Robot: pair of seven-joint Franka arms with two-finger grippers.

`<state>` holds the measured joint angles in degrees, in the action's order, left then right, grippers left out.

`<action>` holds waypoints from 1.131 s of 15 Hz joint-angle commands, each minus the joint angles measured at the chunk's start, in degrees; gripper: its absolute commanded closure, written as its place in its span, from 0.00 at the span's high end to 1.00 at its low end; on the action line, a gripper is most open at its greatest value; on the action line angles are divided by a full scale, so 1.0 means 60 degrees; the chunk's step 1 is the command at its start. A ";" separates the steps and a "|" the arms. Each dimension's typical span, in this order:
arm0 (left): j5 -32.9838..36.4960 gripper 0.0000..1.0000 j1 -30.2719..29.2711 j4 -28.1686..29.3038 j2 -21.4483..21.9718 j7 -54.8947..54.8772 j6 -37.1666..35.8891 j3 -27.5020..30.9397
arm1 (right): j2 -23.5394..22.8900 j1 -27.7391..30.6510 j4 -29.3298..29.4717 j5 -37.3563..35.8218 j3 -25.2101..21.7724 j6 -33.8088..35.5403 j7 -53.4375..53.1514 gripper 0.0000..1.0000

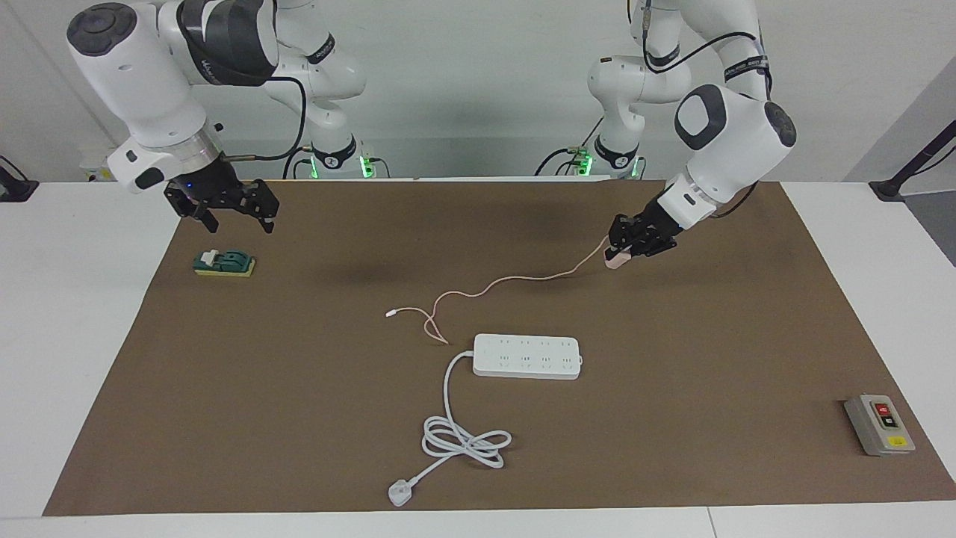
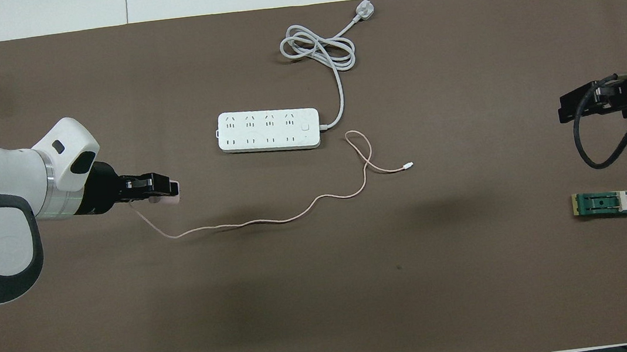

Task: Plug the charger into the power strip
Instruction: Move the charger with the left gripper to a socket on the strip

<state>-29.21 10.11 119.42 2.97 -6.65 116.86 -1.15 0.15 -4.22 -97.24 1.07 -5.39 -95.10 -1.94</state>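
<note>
charger [image 1: 614, 259] nearer robots than power strip [image 1: 526, 356]

mat [image 1: 299, 418]: matt brown paper (smooth) | power strip [image 1: 526, 356]: glossy white plastic | charger [image 1: 613, 259]: pale plastic

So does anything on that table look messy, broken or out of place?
Nothing looks broken or spilled. The power strip lies flat with its cord loosely coiled. The only untidy bit is the charger, held above the mat by the left gripper, its thin cable trailing down in a loose curl beside the strip.
</note>
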 commanded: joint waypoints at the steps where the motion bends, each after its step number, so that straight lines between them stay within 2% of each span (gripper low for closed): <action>1: 0.3681 0.00 -0.0250 -0.2194 0.0253 0.2983 -0.2016 -0.0013 | 0.0077 0.0118 -0.0038 -0.0076 0.0077 0.0087 0.0192 1.00; 13: 0.3681 0.00 -0.0221 -0.2413 0.0238 0.3041 -0.2148 -0.0013 | 0.0077 0.0103 -0.0038 -0.0076 0.0063 0.0087 0.0192 1.00; 17: 0.3681 0.00 0.0071 -0.2399 0.0224 0.4664 -0.1682 -0.0101 | 0.0077 0.0118 -0.0038 -0.0076 0.0077 0.0087 0.0192 1.00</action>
<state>-8.17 9.10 106.19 4.68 15.84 105.53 -1.60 0.15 -4.22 -97.24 1.07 -5.39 -95.09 -1.94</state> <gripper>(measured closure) 0.687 0.000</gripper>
